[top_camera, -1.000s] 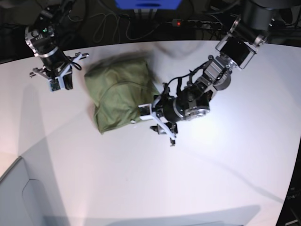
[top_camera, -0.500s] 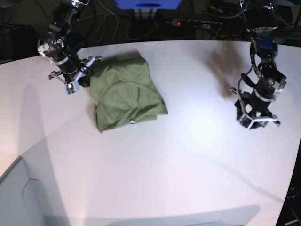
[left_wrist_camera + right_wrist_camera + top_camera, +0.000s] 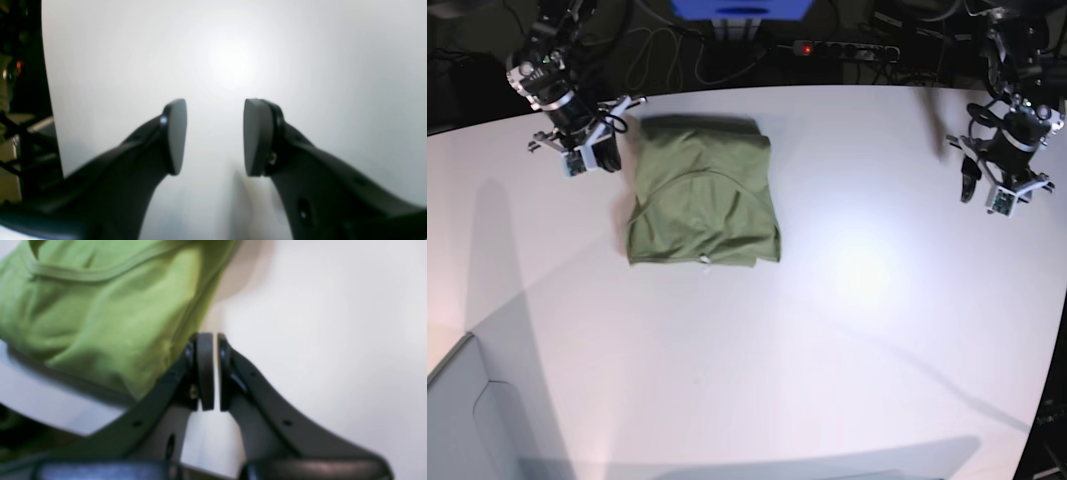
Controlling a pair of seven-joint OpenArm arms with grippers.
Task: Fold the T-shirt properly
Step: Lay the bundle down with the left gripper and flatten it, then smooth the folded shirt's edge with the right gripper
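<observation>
One T-shirt [image 3: 702, 205], olive green, folded into compact rectangle on white table [image 3: 847, 350], left of centre. Right gripper [image 3: 215, 371] at shirt's 10 o'clock, just beside cloth, closed, empty. Left gripper [image 3: 213, 136] at 3 o'clock, well apart, parted, empty.

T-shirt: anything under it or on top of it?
The folded T-shirt lies flat on the white table, with nothing on top. Only its top layer, with the collar seam, shows; anything between or beneath the layers is covered.
</observation>
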